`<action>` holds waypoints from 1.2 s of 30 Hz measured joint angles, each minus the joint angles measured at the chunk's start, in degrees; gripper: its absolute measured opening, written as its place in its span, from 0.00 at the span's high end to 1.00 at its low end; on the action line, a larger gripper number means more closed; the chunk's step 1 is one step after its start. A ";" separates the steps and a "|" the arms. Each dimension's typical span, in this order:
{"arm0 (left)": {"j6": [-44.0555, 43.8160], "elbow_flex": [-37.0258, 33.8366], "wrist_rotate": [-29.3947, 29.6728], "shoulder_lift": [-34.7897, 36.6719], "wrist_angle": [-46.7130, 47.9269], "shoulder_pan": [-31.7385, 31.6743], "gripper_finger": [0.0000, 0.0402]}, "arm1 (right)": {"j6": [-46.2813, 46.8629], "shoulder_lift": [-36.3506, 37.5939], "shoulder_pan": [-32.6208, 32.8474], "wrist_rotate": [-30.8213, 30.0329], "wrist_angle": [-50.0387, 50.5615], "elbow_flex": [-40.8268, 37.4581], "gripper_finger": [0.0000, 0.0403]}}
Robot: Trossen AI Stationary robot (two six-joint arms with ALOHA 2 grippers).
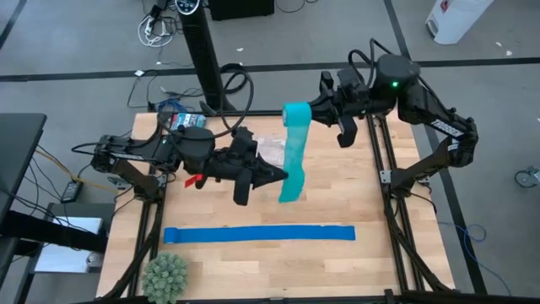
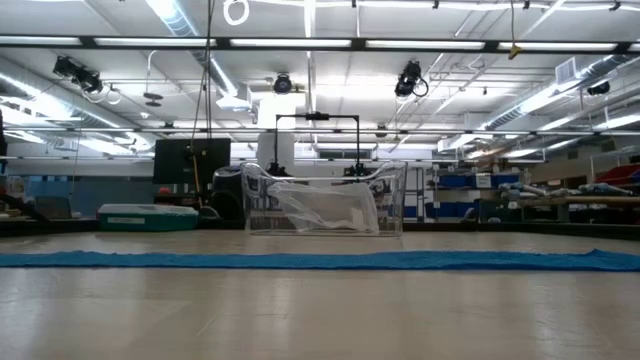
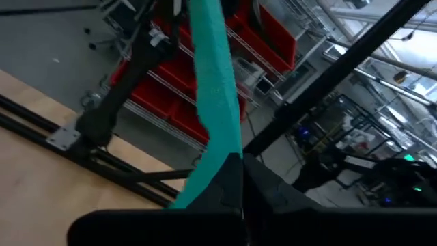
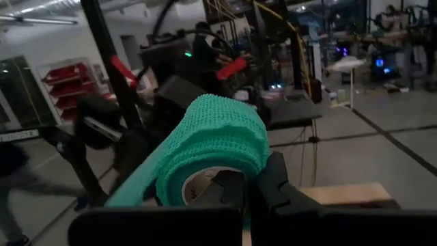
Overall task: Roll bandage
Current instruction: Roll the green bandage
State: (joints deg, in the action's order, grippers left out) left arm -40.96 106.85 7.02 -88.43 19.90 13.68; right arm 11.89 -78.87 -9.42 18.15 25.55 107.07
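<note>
Bandage (image 1: 294, 152) — a teal strip — hangs in the air above the wooden table (image 1: 337, 270), stretched between the two arms, with a rolled part at its upper end and a loose tail running down toward the table's middle. Largest of all is the table itself; along its near half lies a long royal-blue strip (image 1: 259, 234), flat and straight, well apart from the teal one. A clear plastic bag (image 1: 272, 149) rests near the table's far edge, behind the bandage, and a spiky green ball (image 1: 165, 275) sits at the near left corner.

At the far right, the right gripper (image 1: 314, 110) is clenched on the roll (image 4: 215, 154): its fingers (image 4: 283, 188) press against the roll's side and cardboard core, the wound teal fabric bulging above them. The left gripper (image 1: 278, 176), reaching in from the left over the table's middle, is pinched tight on the tail — its fingers (image 3: 270, 195) meet with the teal fabric caught between them, and the strip rises from there toward the roll.
</note>
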 joint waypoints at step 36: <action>11.58 1.62 3.21 0.94 1.74 -0.93 0.69 | 15.39 0.36 5.24 2.69 3.41 -0.02 1.00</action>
State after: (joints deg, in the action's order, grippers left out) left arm -29.38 108.47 10.23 -87.49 21.64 12.75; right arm 27.28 -78.51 -4.19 20.84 28.97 107.04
